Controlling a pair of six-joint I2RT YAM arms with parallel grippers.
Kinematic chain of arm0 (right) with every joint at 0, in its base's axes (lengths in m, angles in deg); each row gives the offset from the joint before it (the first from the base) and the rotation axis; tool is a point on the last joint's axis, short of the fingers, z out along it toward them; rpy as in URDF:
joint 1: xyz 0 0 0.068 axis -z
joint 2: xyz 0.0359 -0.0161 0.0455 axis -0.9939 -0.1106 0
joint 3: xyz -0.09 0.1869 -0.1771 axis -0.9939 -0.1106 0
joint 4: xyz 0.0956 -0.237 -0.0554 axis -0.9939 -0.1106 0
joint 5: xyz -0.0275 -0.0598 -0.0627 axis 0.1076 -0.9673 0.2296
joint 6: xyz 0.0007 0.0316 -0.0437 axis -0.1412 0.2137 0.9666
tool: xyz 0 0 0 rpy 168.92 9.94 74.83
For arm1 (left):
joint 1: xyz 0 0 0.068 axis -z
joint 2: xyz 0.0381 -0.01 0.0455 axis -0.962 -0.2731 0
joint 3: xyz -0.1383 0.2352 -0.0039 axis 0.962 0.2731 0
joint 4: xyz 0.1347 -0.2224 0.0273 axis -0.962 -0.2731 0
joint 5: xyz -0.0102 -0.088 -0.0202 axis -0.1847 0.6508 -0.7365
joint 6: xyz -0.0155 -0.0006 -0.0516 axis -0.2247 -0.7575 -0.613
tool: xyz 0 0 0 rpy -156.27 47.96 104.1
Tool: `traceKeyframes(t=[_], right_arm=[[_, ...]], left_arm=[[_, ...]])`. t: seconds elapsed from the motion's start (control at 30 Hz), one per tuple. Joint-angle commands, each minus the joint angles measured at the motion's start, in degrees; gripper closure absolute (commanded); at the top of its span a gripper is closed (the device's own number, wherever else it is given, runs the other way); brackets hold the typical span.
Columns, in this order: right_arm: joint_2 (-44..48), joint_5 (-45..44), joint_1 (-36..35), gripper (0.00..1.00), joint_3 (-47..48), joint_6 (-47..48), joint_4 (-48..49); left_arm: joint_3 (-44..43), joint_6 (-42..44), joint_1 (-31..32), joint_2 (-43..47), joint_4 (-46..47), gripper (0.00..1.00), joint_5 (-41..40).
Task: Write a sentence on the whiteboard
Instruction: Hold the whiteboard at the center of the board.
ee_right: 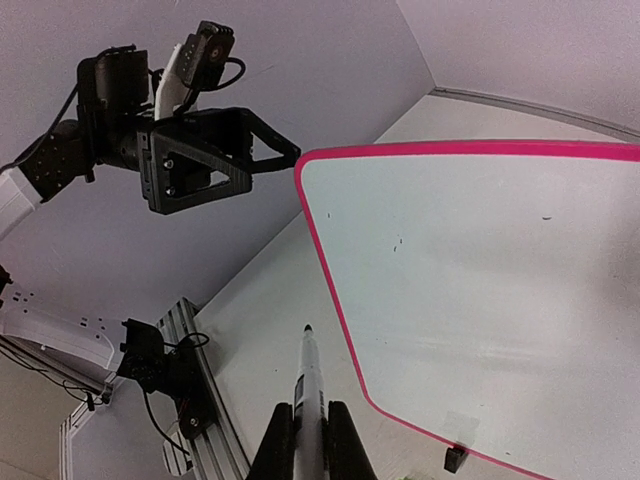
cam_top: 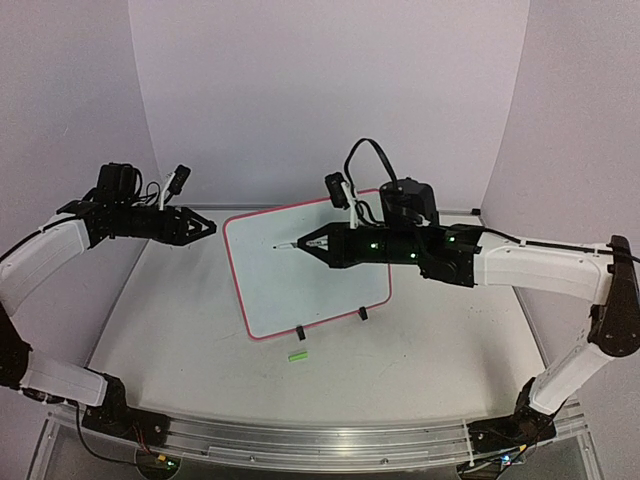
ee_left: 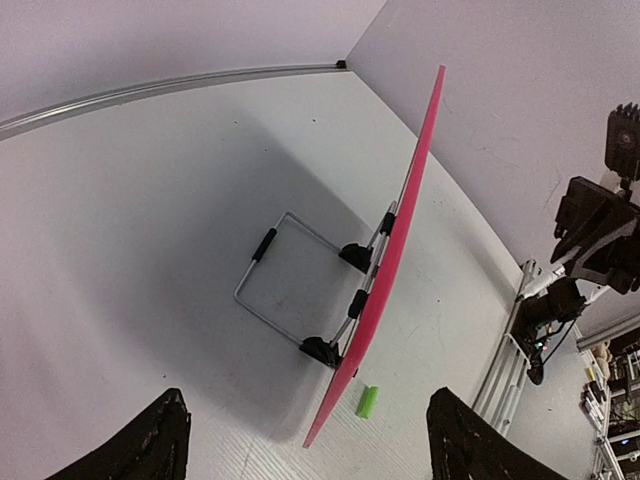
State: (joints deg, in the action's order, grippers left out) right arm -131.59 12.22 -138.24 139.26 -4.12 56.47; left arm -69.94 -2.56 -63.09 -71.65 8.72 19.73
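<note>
The left gripper (cam_top: 208,228) is hanging wide open just off the upper left corner of the whiteboard (cam_top: 310,280), not touching it, while the right gripper (cam_top: 308,243), stretched in from the whiteboard's right side, is clamping a marker (cam_top: 288,244) over its face.

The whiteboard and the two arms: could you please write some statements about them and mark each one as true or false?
1. The right fingers hold a marker. True.
2. A full sentence is already written on the board. False: its face shows only a few tiny marks.
3. A green cap lies on the table in front of the board. True.
4. The left fingers are clamped on the board's frame. False: they are open and grip nothing.
5. The board lies flat on the table. False: it leans on a wire stand.
</note>
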Motion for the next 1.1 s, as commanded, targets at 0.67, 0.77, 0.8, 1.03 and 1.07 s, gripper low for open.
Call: traceKeyframes(t=[0.67, 0.77, 0.8, 1.03, 1.07], right_arm=[[-13.45, -0.99, -3.02, 1.0, 13.03, 1.98, 4.87], [-13.89, -1.47, -3.14, 1.0, 13.2, 2.13, 4.87], [-14.02, -1.64, -3.14, 1.0, 13.22, 2.16, 4.87], [-14.61, -1.94, -3.18, 1.0, 13.71, 2.78, 4.87], [-14.58, -2.12, -3.22, 1.0, 13.69, 2.84, 4.87]], left_arm=[[-1.25, 7.46, 5.91, -5.74, 2.39, 0.72, 2.26], [-1.12, 7.8, 6.04, -5.68, 2.4, 0.82, 2.14], [-1.02, 7.97, 6.12, -5.72, 2.34, 0.84, 2.08], [-0.71, 9.78, 6.34, -5.71, 1.42, 1.0, 0.01], [-0.55, 10.1, 6.37, -5.63, 1.42, 1.0, -0.17]])
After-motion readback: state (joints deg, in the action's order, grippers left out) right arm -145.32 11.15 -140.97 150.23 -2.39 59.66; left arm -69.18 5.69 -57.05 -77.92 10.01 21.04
